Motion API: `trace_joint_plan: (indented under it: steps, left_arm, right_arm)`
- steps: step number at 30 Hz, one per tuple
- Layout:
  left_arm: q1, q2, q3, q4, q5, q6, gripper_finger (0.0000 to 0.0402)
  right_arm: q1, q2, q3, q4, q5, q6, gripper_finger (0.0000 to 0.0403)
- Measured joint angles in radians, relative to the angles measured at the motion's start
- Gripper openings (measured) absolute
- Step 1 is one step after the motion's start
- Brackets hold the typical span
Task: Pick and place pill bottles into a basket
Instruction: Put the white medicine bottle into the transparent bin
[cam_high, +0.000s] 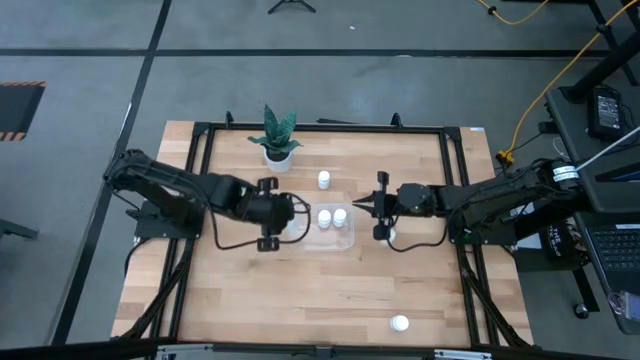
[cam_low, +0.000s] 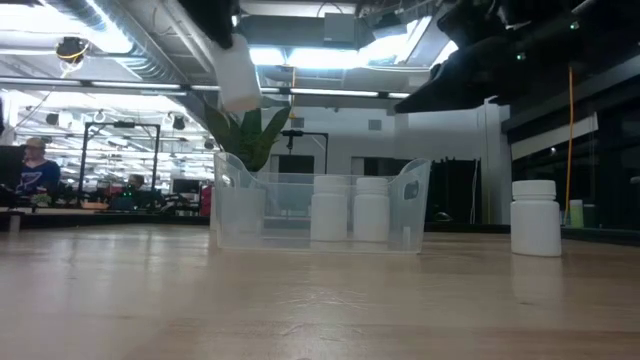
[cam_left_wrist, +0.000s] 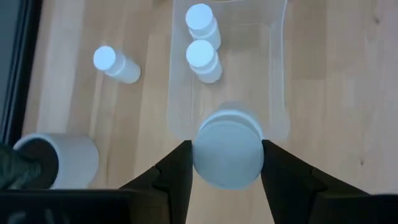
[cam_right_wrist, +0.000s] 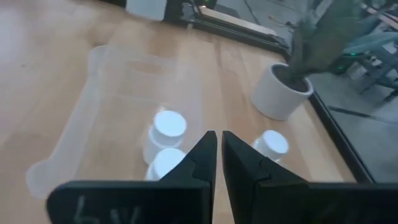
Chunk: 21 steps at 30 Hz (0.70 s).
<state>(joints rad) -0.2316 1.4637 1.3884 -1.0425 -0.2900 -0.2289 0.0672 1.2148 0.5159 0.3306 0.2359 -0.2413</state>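
My left gripper (cam_left_wrist: 228, 163) is shut on a white pill bottle (cam_low: 238, 75) held above the left end of the clear basket (cam_high: 345, 240). Two pill bottles (cam_high: 325, 217) (cam_high: 341, 216) stand upright on their bases inside the basket. One bottle (cam_high: 324, 180) stands on the table beyond the basket. Another (cam_high: 392, 236) stands to the basket's right, and a third (cam_high: 400, 323) near the front edge. My right gripper (cam_high: 365, 207) is shut and empty, just right of the basket and above the table. My left gripper pinches the bottle's upper part (cam_left_wrist: 200, 155) between its two fingers (cam_left_wrist: 177, 171), one on each side of the round top. The fingers come from above, pointing down. The bottle hangs nearly upright below them (cam_low: 240, 95), lifted clear of the basket and table.
A white pot with a green plant (cam_high: 278, 145) stands at the back left of the table, beyond my left gripper. A black frame (cam_high: 200, 140) runs round the table. Bare wood (cam_high: 300, 290) lies between the basket and the front edge. A person (cam_low: 35, 170) sits far off in the room.
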Motion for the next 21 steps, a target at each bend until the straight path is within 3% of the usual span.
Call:
trace_joint_plan:
  steps: [8, 15, 21]
  left_arm:
    - [0.137, 0.043, 0.0, 0.027, 0.111, 0.163, 0.0154]
    - [0.183, 0.071, -0.002, 0.132, 0.106, 0.213, 0.0154]
    - [0.17, 0.16, -0.004, 0.127, 0.094, 0.235, 0.0154]
  right_arm:
    - [-0.045, 0.0, 0.0, 0.009, -0.001, -0.007, 0.003]
    - [-0.091, 0.0, 0.0, 0.009, -0.001, -0.023, 0.003]
    - [-0.124, -0.001, 0.0, 0.01, -0.001, -0.029, 0.003]
